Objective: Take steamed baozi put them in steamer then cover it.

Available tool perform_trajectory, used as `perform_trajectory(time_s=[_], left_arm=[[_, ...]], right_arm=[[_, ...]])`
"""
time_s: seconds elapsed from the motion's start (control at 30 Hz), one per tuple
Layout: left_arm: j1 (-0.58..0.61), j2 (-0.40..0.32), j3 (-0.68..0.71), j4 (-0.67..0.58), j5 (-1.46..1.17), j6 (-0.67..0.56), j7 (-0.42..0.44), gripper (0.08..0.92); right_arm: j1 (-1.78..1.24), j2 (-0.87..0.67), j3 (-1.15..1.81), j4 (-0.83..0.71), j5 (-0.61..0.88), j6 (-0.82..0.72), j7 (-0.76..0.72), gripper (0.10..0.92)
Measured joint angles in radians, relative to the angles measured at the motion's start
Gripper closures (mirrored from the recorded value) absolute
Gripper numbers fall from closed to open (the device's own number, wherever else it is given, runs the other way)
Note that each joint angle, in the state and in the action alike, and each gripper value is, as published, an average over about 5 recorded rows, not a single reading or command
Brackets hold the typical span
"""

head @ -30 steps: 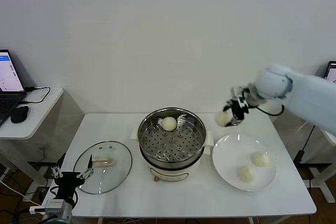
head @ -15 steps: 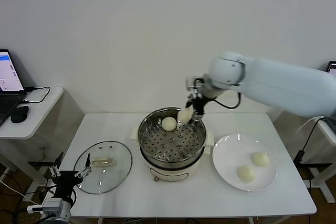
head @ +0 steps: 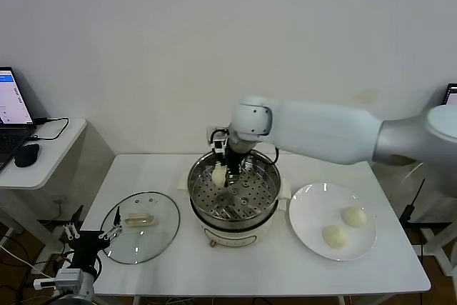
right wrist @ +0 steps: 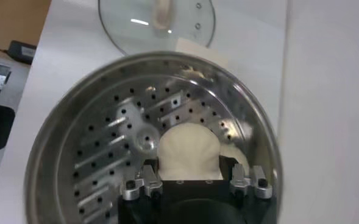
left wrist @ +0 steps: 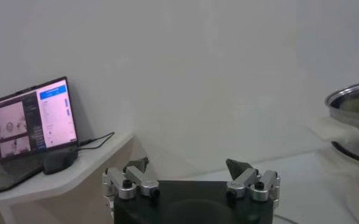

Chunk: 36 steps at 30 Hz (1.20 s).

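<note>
Setting: white surface (head: 178, 262) in front of a plain pale wall, with a side desk carrying a laptop (head: 13, 108) off to the robot's left.
Change: a second ago the right gripper (head: 223, 174) was carrying a bun above the plate (head: 314, 228); it has since swung across and now sits low inside the steamer (head: 233, 191).
Right gripper: clenched on a steamed baozi (right wrist: 189, 151), seen from the wrist pressed between the jaws just above the perforated tray.
Other buns: one bun already lies in the pot, mostly hidden behind the held one in the wrist view (right wrist: 239, 156); two more wait on the plate, (head: 354, 216) and (head: 334, 236).
Left gripper: (head: 91, 237) parked at the front corner of the surface, jaws spread and holding nothing.
Lid: glass lid (head: 141, 218) flat on the surface beside the pot, untouched.
Meaning: the second bun looks ready for release; two transfers and the covering remain.
Risk: letting go too near the first bun could nudge it.
</note>
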<state>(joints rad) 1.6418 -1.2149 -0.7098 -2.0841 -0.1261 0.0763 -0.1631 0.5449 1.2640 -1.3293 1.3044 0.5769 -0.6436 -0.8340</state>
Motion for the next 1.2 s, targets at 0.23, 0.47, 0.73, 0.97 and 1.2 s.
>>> perform_trajectory(time_s=[0.23,0.47,0.73,0.97,1.2], left_arm=[[-0.004,-0.008,0.008,0.0,0.003,0.0,0.0,0.177],[-0.002,-0.01,0.009,-0.004,0.005,0.0,0.0,0.177],[0.001,-0.008,0.007,-0.012,0.005,0.002,0.0,0.177],[-0.001,-0.003,0.014,-0.013,0.007,0.003,0.0,0.177],[0.003,0.001,0.025,-0.012,0.012,0.003,0.0,0.177]], right_arm=[[-0.048,0.046,0.009,-0.046,-0.004,-0.007,0.025,0.414],[-0.067,0.055,0.022,-0.062,-0.007,-0.01,0.032,0.35],[-0.009,-0.001,0.015,-0.018,-0.024,0.005,-0.025,0.206],[0.107,-0.145,-0.018,0.092,-0.055,0.053,-0.12,0.202],[0.185,-0.355,-0.058,0.227,-0.13,0.13,-0.22,0.203]])
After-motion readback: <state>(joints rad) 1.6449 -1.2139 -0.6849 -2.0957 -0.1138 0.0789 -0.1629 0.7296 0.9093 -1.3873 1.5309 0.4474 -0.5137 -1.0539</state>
